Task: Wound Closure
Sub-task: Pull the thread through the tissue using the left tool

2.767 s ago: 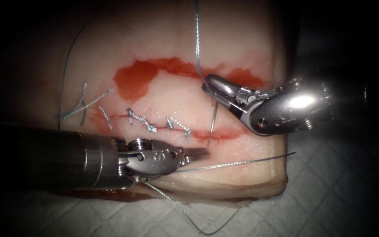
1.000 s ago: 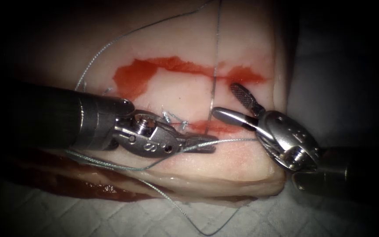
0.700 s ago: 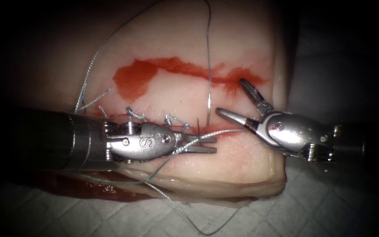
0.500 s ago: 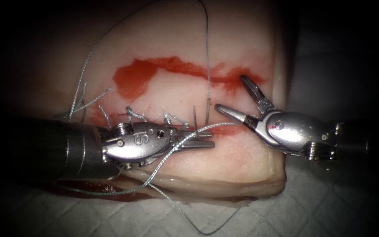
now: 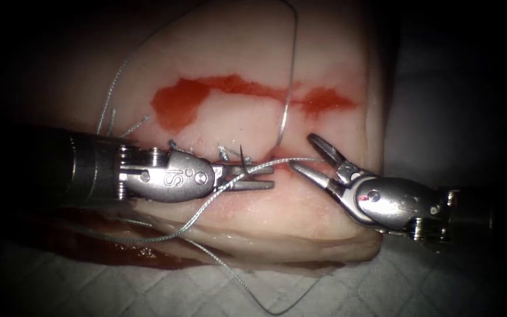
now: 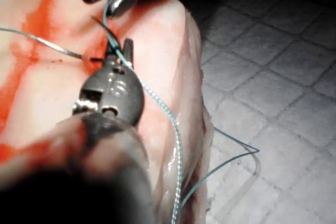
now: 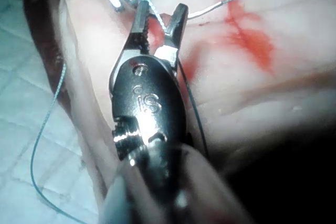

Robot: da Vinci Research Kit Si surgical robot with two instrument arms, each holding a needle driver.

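Note:
My left tool lies along the cut in the tissue, its jaws open around the curved needle close to the tip. The dark tip stands up out of the tissue just above the jaws. In the left wrist view the same needle curves away from the left jaws. Thread comes down from above into the tissue right of the tip. A second strand crosses the left jaws. My right tool is open at the cut's right end, holding nothing; the right wrist view shows its spread jaws.
Several finished stitches with cut ends sit along the cut's left part. Red fluid smears the tissue farther back. Loose thread loops over the quilted white cloth in front of the tissue.
The right tool let go of the needle and swung low to the right, open. The left tool went to the needle's tip, but the needle is still through the tissue.

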